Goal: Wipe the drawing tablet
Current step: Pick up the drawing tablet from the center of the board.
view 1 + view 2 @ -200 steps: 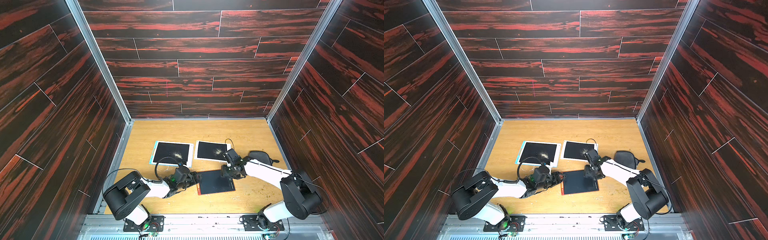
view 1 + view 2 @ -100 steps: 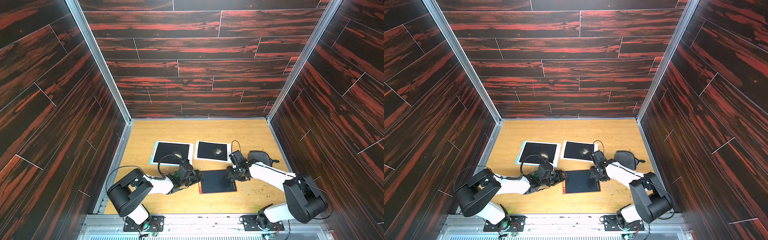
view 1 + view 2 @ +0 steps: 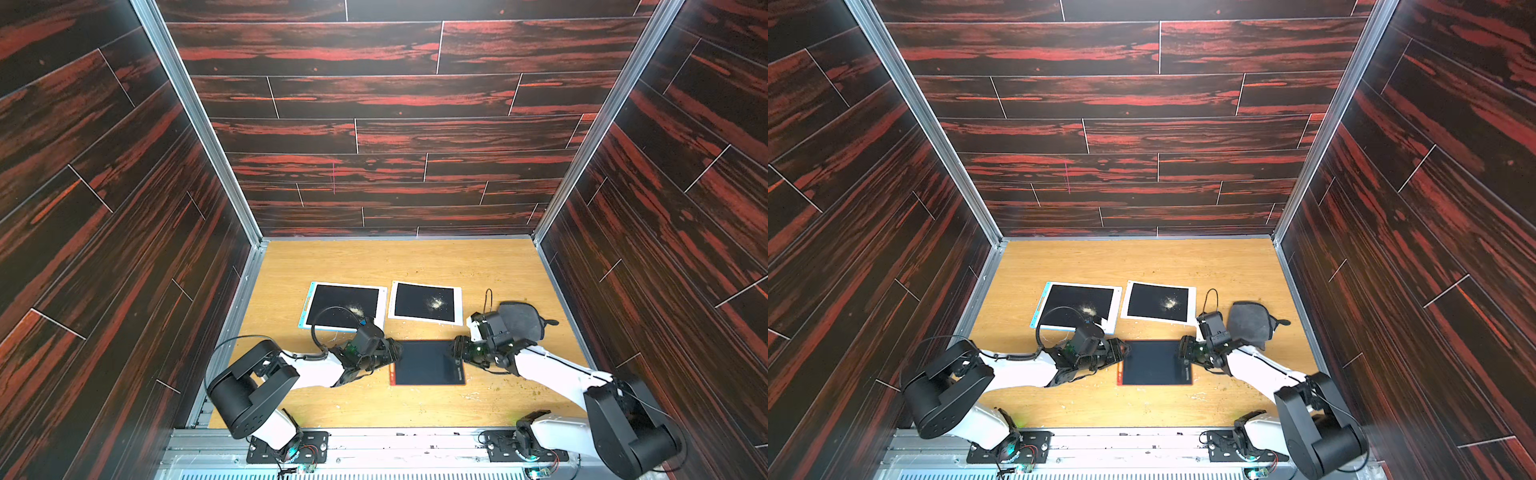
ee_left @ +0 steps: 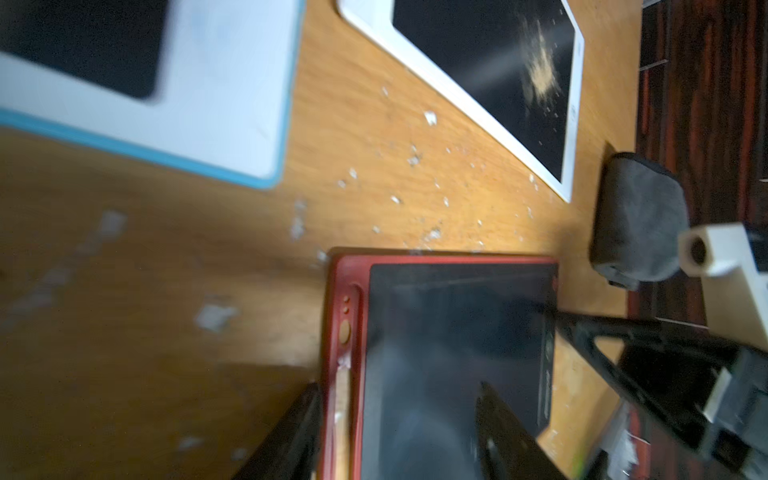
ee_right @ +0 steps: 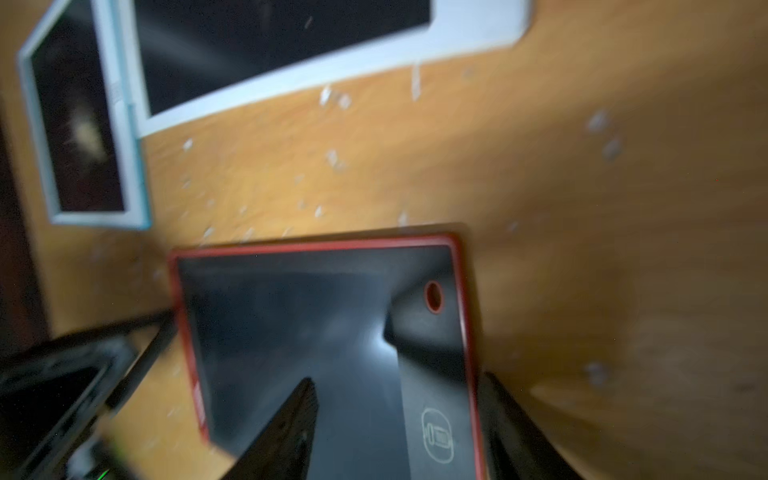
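Tablet (image 3: 424, 363), red frame, lies flat; its dark screen looks clean to us. Left gripper (image 3: 396, 355) and right gripper (image 3: 455, 353) spread, straddling opposite edges.

Wooden table (image 3: 374, 266), blue-rimmed tablet (image 3: 340, 305), white tablet (image 3: 424, 302), red tablet (image 3: 424, 363), grey cloth (image 3: 521, 320), scattered crumbs (image 4: 431, 118)

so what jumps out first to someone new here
The red-framed dark drawing tablet near the front, with the left tool and right tool open at its opposite edges. Behind it lie two white-framed black tablets, each with a pale powder patch; a grey cloth lies far right.
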